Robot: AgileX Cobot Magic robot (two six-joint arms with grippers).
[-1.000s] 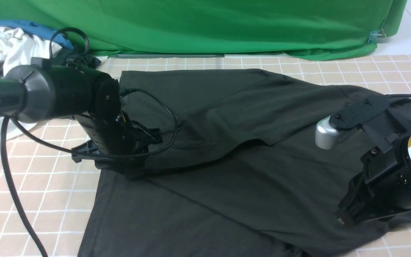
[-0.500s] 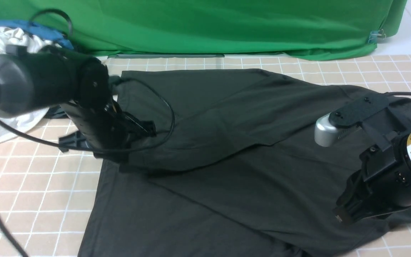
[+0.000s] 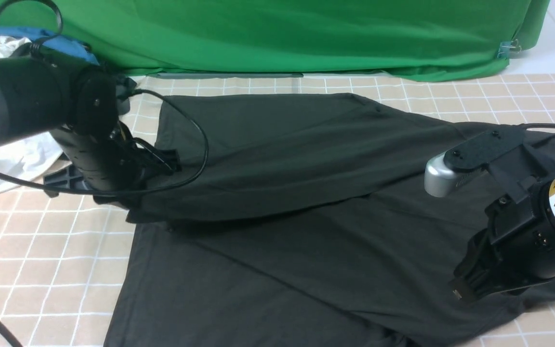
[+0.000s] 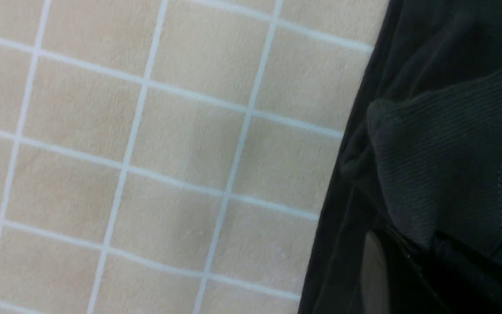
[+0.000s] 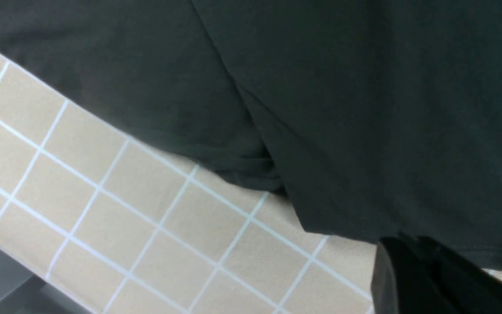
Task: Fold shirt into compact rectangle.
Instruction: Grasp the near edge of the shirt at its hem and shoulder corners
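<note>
- Shirt (image 3: pixel 306 193): lies across the middle of the front view on the checked tabletop (image 3: pixel 41 270), reaching from upper centre down to the bottom edge of the frame.
- Upper layer: folds over the lower one and stretches in a taut ridge toward the left of the frame.
- Left tool (image 3: pixel 133 205): clamped on the shirt's left edge at centre left of the frame, holding that edge off the tabletop. In the left wrist view, ribbed cloth bunches against a dark finger (image 4: pixel 464 266).
- Right tool (image 3: pixel 458 291): jaws together at lower right of the frame, raised above the shirt's edge. Cannot tell whether cloth is pinched between them.
- Right wrist view: shows the shirt's hem ending just beside that tool's finger (image 5: pixel 412 279).
- White garment (image 3: pixel 22 156) and blue cloth (image 3: pixel 65 43): sit at upper left, behind the left arm.
- Green backdrop (image 3: pixel 282 33): fills the top of the frame.
</note>
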